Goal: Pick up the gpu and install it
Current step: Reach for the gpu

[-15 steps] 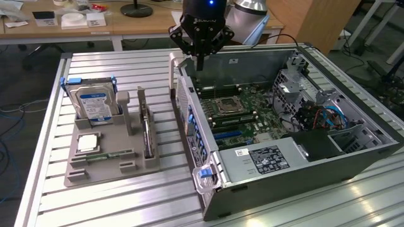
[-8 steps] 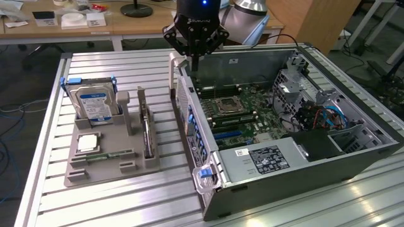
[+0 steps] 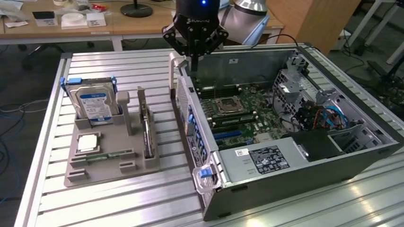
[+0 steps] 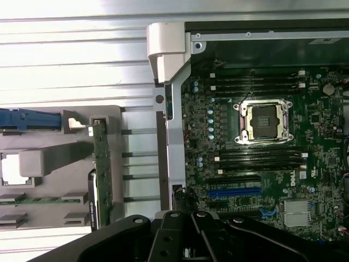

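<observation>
Exterior view: Robotiq-marked end effector (image 3: pixel 194 66) clenched, empty, above case (image 3: pixel 189 111) wall; gpu (image 3: pixel 147 135) upright in holder (image 3: pixel 104 163).

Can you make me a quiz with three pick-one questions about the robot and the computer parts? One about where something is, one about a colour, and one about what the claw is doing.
1. Where is the thin flat dark expansion card?
A) standing on edge in the grey holder tray
B) plugged into the green board
C) in the claw

2. What colour is the label on the silver hard drive?
A) red
B) blue and white
C) yellow

3. How is the black gripper?
A) wide open
B) shut on the card
C) shut, holding nothing

Answers:
1 A: the card stands in the tray beside the open metal computer case.
2 B: the label shows blue and white.
3 C: its fingers meet above the case's edge with nothing between them.
</observation>
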Controlling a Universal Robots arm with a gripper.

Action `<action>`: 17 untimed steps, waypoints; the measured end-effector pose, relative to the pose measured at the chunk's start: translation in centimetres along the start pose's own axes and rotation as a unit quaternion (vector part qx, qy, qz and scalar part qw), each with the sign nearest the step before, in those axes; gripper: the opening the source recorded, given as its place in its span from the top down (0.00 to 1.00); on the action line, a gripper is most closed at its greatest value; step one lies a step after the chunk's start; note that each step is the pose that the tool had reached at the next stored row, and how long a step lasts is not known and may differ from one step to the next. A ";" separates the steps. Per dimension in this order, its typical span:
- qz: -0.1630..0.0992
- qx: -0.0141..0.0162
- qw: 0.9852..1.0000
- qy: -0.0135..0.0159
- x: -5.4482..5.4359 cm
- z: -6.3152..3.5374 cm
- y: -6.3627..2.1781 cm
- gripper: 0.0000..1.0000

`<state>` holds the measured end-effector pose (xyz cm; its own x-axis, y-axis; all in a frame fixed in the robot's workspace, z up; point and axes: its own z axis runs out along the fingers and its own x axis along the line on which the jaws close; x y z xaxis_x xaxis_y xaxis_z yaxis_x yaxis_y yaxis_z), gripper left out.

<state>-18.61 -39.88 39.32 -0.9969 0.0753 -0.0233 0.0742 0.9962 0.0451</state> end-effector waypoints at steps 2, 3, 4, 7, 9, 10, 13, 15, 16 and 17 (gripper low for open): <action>0.000 0.000 1.000 0.000 0.0 0.00 0.00 0.89; 0.000 0.000 1.000 0.000 0.0 0.00 0.00 0.89; 0.000 0.000 1.000 0.000 0.1 0.00 0.00 0.89; 0.000 0.000 1.000 0.000 0.2 -0.01 -0.02 0.89; 0.000 0.000 1.000 0.000 0.4 -0.01 -0.03 0.89; 0.000 0.000 1.000 0.000 0.5 -0.02 -0.04 0.89; 0.000 0.000 1.000 0.000 1.0 -0.03 -0.07 0.89; 0.000 0.000 1.000 0.000 1.3 -0.03 -0.10 0.89; 0.000 0.000 1.000 0.000 1.5 -0.04 -0.11 0.89; 0.000 0.000 1.000 0.000 1.7 -0.05 -0.13 0.89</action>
<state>-20.29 -39.88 39.32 -0.9969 0.0753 -0.0233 0.0742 0.9962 0.0451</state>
